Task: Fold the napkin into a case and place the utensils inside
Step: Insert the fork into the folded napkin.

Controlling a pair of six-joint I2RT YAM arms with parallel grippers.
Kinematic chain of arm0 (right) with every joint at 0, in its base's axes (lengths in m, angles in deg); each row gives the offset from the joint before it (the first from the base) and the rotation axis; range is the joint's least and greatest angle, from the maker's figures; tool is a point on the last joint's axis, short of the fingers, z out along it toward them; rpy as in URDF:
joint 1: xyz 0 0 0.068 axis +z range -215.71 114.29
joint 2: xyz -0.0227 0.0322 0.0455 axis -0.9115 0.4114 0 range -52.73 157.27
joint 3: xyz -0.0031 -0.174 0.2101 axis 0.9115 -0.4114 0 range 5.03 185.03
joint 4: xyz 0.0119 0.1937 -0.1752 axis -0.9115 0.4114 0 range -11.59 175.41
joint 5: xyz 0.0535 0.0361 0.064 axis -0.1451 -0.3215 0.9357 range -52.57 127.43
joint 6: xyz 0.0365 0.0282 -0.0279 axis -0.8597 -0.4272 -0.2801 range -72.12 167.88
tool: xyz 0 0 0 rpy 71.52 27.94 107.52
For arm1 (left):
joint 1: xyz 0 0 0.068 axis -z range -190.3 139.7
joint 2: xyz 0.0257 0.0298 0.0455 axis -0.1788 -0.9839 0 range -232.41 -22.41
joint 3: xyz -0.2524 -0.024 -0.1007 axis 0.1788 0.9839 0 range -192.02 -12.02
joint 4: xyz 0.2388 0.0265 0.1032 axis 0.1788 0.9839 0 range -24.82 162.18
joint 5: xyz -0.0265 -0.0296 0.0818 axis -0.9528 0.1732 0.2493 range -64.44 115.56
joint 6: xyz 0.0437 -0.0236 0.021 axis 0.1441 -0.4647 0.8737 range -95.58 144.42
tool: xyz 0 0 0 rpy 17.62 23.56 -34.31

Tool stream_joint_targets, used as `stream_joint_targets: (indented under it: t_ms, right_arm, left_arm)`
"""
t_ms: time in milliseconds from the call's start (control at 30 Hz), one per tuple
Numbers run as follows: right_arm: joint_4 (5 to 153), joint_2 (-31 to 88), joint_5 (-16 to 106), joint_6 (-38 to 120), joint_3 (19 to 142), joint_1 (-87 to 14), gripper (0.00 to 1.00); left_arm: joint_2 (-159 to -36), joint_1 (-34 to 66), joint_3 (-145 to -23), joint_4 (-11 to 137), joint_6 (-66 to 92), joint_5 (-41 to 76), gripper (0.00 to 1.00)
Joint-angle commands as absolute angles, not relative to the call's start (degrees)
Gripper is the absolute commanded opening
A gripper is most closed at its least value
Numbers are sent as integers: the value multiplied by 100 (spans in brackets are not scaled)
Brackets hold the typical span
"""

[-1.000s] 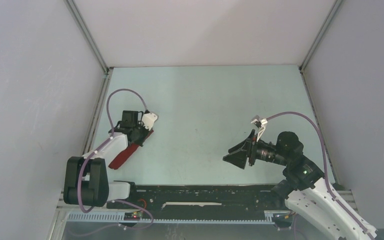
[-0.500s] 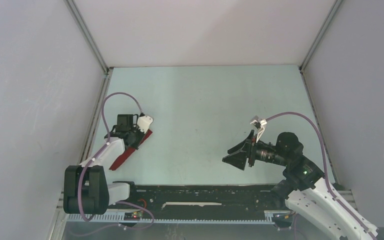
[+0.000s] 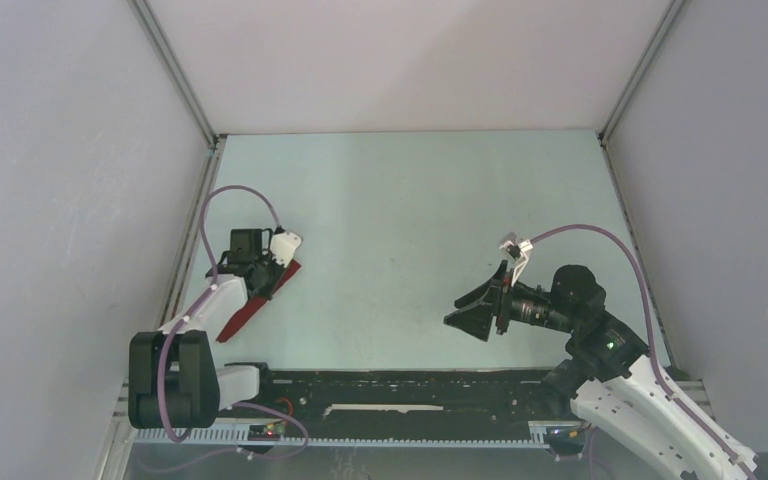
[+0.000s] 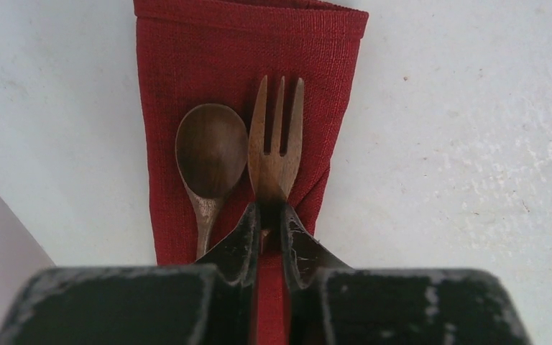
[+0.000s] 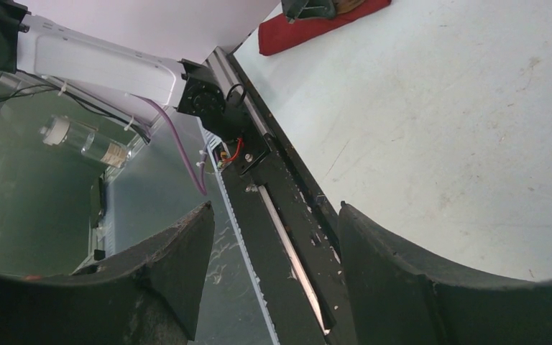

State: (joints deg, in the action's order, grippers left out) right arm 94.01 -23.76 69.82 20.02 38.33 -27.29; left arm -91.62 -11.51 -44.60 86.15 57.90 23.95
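The napkin [image 4: 165,72] lies folded as a narrow dark red case [image 3: 243,314] at the table's left side. The wooden spoon [image 4: 210,147] and fork [image 4: 277,136] rest side by side on it, heads out and handles running down into the fold. My left gripper [image 4: 269,212] is shut on the fork's handle, low over the case's far end [image 3: 265,270]. My right gripper [image 3: 465,312] hangs open and empty above the table's right half, aimed toward the near left. The right wrist view shows its jaws [image 5: 277,208] wide apart, with the red case [image 5: 309,29] far off.
A black rail [image 3: 410,385] runs along the table's near edge between the arm bases. Grey walls with aluminium posts [image 3: 185,105] close in the left, right and back. A bottle [image 5: 86,142] lies beyond the table's edge in the right wrist view.
My left gripper has drifted slightly left and toward the near side along the case, still closed on the fork. The right arm has not moved.
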Motion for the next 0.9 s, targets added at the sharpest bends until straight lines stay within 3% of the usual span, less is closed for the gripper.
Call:
stream_joint_targets:
  t_ms: [0,167,200,300,467,633,700,767,867]
  right_arm:
    - [9309,-2413,6922,2145,3922,-2652,72]
    - [9253,-2376,6900,2139,3913,-2601,72]
    - [9250,-2365,6891,2137,3917,-2600,72]
    - [9237,-2334,6887,2133,3920,-2603,72]
    - [9236,-2295,6895,2109,3913,-2598,72]
    - [9326,-2284,6833,2162,3913,-2668,72]
    - [9395,-2287,6722,2211,3944,-2769,72]
    - [9802,-2253,6414,2299,4136,-2924,73]
    - [10451,-2170,5947,2532,4611,-3281,74]
  left_arm:
    - [-8967,-1217,-4425,8627,5831,2543,22]
    - [-8825,-1210,-4700,8854,5608,2216,73]
    - [-8832,-1214,-4801,8944,5518,2133,79]
    - [-8877,-1213,-5096,8987,4971,2036,82]
    - [-9005,-1214,-5218,9054,4451,1876,74]
    - [-8799,-1188,-5319,9040,4064,1612,74]
    - [-8673,-1100,-5508,9026,3534,1606,82]
    - [-8559,-865,-5839,9023,2657,1735,99]
    - [-8388,-22,-6623,9053,2153,1847,100]
